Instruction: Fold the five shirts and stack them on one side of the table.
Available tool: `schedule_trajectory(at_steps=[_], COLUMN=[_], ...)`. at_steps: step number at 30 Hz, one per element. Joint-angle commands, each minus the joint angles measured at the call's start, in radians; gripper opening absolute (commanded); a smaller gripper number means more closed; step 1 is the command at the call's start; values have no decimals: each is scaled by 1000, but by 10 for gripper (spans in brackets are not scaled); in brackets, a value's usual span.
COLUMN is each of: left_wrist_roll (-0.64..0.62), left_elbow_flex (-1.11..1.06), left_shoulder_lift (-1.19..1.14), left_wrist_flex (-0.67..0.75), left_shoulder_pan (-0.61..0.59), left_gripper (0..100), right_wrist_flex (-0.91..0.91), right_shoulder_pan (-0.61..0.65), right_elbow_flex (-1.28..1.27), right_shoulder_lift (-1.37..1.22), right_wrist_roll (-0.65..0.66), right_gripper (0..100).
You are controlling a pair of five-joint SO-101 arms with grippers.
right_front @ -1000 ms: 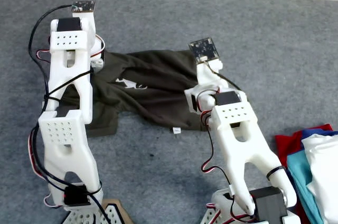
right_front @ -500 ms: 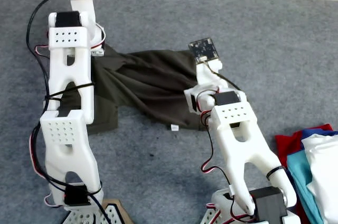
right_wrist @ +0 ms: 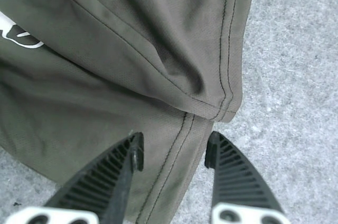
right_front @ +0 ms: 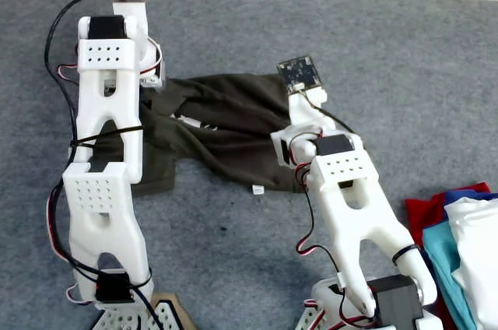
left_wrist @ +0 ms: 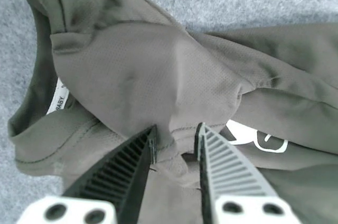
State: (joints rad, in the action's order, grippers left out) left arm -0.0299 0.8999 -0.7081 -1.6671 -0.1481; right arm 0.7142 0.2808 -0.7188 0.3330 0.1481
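A dark olive shirt (right_front: 226, 124) lies crumpled on the grey table between the two arms. My left gripper (right_front: 154, 81) is at its far left corner. In the left wrist view that gripper (left_wrist: 175, 142) is opening at a bunched fold of the shirt (left_wrist: 158, 71), close to the collar (left_wrist: 31, 108) and the white print (left_wrist: 253, 139). My right gripper (right_front: 296, 131) stands at the shirt's right edge. In the right wrist view it (right_wrist: 174, 150) is open, its fingers astride the stitched hem (right_wrist: 224, 97) of the shirt (right_wrist: 105, 49).
A pile of other shirts, red (right_front: 428, 209), teal (right_front: 440, 252), blue (right_front: 467, 194) and white (right_front: 478, 244), lies at the right edge near the front. A small white tag (right_front: 256, 188) pokes out at the olive shirt's near edge. Bare grey table (right_front: 420, 73) lies behind and to the right.
My left gripper moved toward the far side of the table, dragging the shirt's left part with it; the fabric rose into folds and the print was covered, then partly showed again. The right arm stayed put.
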Motion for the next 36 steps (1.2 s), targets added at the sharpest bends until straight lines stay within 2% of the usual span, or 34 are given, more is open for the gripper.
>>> schedule_trajectory(at_steps=[1,6,14,18,20,27,33,36], left_wrist_roll=[8,8,9,8,5,3,2,2], left_elbow_flex=[39,39,-28,-73,-71,-65,45,154], left_shoulder_lift=[7,7,7,7,7,16,18,18], left_wrist_flex=[-5,0,0,32,51,63,51,-25], left_shoulder_pan=[16,18,13,13,12,13,10,10], left_gripper=[120,3,58,52,7,5,5,5], right_wrist_flex=[-13,-13,-13,-13,-13,-13,-16,-16], right_shoulder_pan=[8,8,8,8,8,8,8,8], right_elbow_flex=[2,2,2,2,2,2,2,2], right_shoulder_lift=[4,4,4,4,4,4,4,2], right_wrist_roll=[-6,-6,-6,-6,-6,-9,-11,-11], right_gripper=[198,198,198,198,198,198,198,198])
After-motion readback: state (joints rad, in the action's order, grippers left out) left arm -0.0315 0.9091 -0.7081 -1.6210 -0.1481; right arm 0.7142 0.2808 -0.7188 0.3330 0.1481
